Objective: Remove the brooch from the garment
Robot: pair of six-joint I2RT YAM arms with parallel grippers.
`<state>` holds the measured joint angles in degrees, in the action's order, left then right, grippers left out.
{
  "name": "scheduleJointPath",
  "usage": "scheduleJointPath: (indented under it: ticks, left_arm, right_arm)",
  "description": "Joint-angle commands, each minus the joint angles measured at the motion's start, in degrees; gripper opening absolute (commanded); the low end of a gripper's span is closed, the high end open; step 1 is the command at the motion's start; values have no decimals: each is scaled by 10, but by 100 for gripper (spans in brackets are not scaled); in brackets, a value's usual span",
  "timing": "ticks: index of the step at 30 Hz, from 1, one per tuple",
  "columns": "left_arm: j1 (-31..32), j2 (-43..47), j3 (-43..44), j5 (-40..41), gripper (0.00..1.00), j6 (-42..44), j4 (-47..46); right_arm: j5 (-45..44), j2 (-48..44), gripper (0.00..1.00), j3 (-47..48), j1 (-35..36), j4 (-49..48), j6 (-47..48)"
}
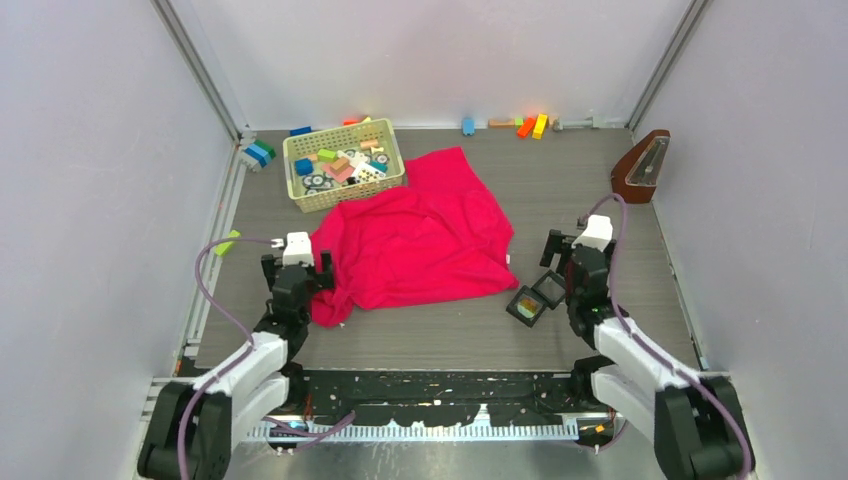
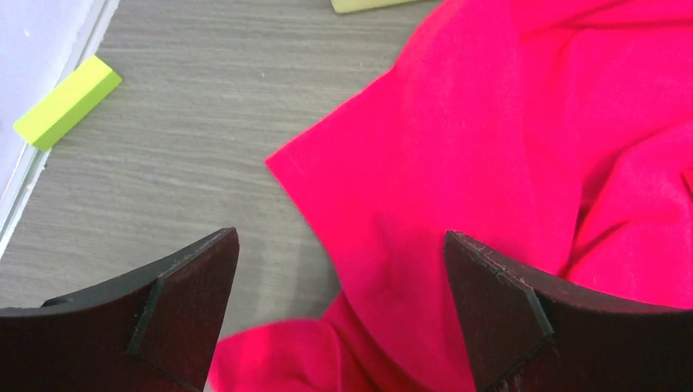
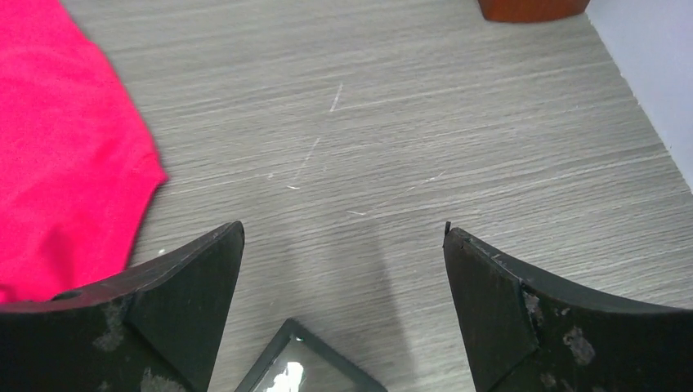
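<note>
The left pincer (image 2: 339,245) is held released, its two dark fingers (image 2: 176,314) spread wide with nothing between them. It is poised over the near left corner of the garment (image 1: 420,240), whose crimson-pink cloth fills the gap between the fingers and runs off to the right in the left wrist view. Bare bench (image 1: 560,190) is seen to the left of that hem, and a yellow-green block (image 2: 65,100) lies further out against the left edge.

The right pincer (image 3: 343,237) is likewise released and grasps nothing. It is held above bare bench towards the near right. The corner of a black tray is seen at the bottom of the right wrist view, between the fingers, with glare on its inside. The garment's right hem is seen at the left of that view.

The brooch (image 1: 526,306) is seen from above as a small yellowish spot with green and orange tints. It lies inside a black tray (image 1: 512,306) just beside the right arm and clear of the garment's near right corner. A second black tray (image 1: 548,290) is set touching it on the far side.

The garment is spread rumpled across the middle of the bench. A basket (image 1: 345,190) of small toys stands at its far left corner. Coloured blocks (image 1: 530,126) are lined along the far edge, and a brown wedge-shaped object (image 1: 640,168) stands near the far right corner.
</note>
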<state>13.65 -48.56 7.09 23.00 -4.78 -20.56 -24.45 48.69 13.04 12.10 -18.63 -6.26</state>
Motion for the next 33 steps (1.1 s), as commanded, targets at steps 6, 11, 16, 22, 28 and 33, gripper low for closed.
scheduleJointPath:
  ticks: [6,11,16,22,28,33]
  left_arm:
    - [-74,-239,49,-78,100,20,-332]
    - [-96,-288,85,-157,99,34,-314]
    - [-96,-424,45,-170,98,44,-549]
    - [-96,-381,142,-174,100,53,-293]
    - [-98,-397,143,-171,100,51,-314]
    - [-98,-398,140,-176,100,52,-320]
  right_arm:
    - [45,290,92,10,-102,-358,-21]
    - [41,416,88,-18,-130,-533,-45]
    - [88,400,96,65,-133,-355,-28]
    - [103,400,100,73,-132,-354,-22]
    - [105,403,100,73,-133,-358,-21]
    - [105,403,100,73,-132,-358,-20]
